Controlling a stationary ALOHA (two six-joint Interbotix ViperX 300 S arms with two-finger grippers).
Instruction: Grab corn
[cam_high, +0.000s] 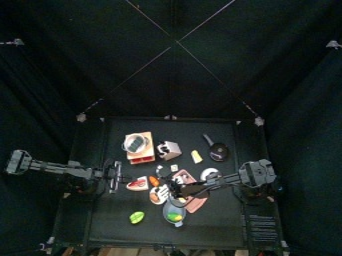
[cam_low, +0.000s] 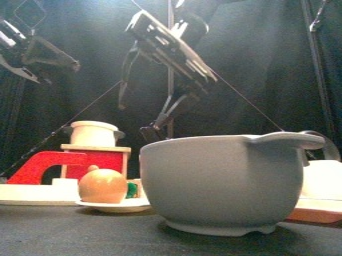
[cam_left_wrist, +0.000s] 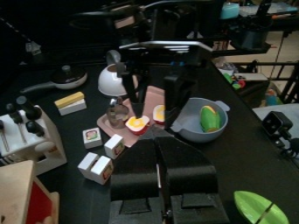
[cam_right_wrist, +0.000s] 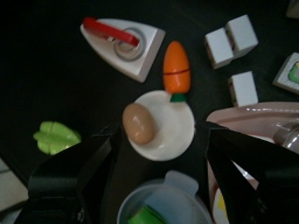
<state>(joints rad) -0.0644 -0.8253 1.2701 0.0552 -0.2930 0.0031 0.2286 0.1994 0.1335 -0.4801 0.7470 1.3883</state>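
A green and yellow piece, which I take for the corn (cam_left_wrist: 138, 124), lies in a grey bowl in the left wrist view. My right gripper (cam_left_wrist: 142, 109) hangs tilted beside it with its jaws open and empty. In the right wrist view the right gripper (cam_right_wrist: 162, 175) is spread wide over a white plate (cam_right_wrist: 176, 140), and only a green part of the corn shows in the bowl. In the top view the right gripper (cam_high: 171, 188) does not cover the corn. My left gripper (cam_left_wrist: 160, 156) is shut and empty, held high at the table's left (cam_high: 118, 178).
The grey bowl (cam_left_wrist: 187, 118) with the corn stands beside a pink board. An egg-like ball (cam_right_wrist: 140, 122) lies on the plate, with a carrot (cam_right_wrist: 176, 66), a red and white iron (cam_right_wrist: 122, 39) and white blocks (cam_right_wrist: 228, 39) around it. A yellow block (cam_left_wrist: 70, 101) and a toy stove (cam_high: 138, 146) stand further back.
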